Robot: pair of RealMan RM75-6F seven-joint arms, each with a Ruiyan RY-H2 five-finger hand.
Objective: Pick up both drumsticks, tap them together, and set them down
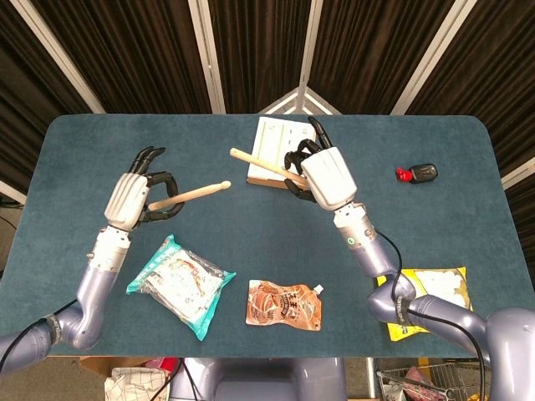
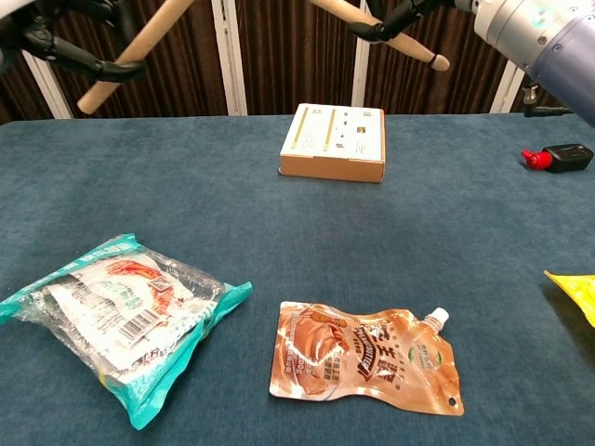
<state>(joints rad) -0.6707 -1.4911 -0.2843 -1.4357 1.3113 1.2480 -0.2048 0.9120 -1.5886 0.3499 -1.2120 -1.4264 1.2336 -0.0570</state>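
Observation:
My left hand grips one wooden drumstick raised above the table's left half, its tip pointing right and a little up. In the chest view that drumstick slants up at the top left, held by the left hand. My right hand grips the second drumstick, whose tip points left over the box. The second drumstick shows at the top of the chest view under the right hand. The two tips are close but apart.
A white and tan box sits at the table's back centre. A teal-edged snack bag and a brown spouted pouch lie near the front. A yellow packet lies front right, a red-and-black small object at the right.

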